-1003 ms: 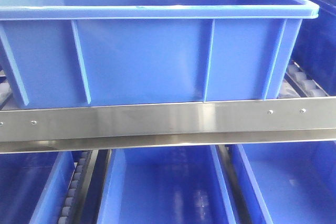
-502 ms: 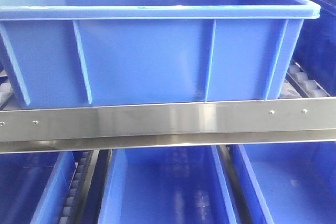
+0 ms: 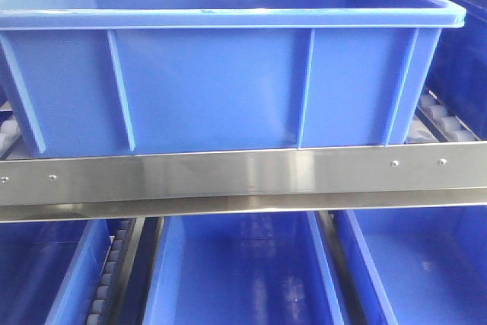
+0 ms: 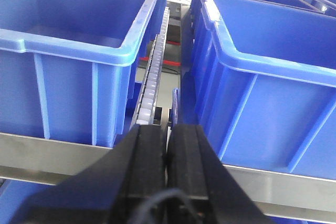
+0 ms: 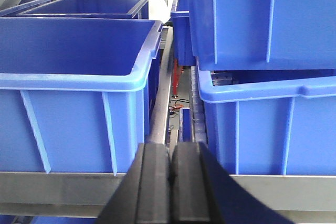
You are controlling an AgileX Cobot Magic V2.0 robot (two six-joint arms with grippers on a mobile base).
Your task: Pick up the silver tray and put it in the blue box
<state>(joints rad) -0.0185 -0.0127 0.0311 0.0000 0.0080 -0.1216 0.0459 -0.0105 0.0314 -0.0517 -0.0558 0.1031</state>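
Note:
The blue box (image 3: 213,81) fills the front view, standing on a metal shelf rail (image 3: 243,176); its inside looks bare. It may be the crate at the right of the left wrist view (image 4: 262,77) and at the left of the right wrist view (image 5: 73,93). The silver tray is out of view in every frame. My left gripper (image 4: 167,129) is shut and empty, in front of the gap between two crates. My right gripper (image 5: 170,148) is shut and empty, in front of another gap between crates.
More blue crates (image 3: 236,272) sit on the lower shelf. A roller track (image 4: 152,77) runs between crates in the left wrist view. A second crate (image 5: 262,19) is stacked above another at the right of the right wrist view.
The front view has shifted very slightly; the blue box sits a few pixels further right. Nothing else differs.

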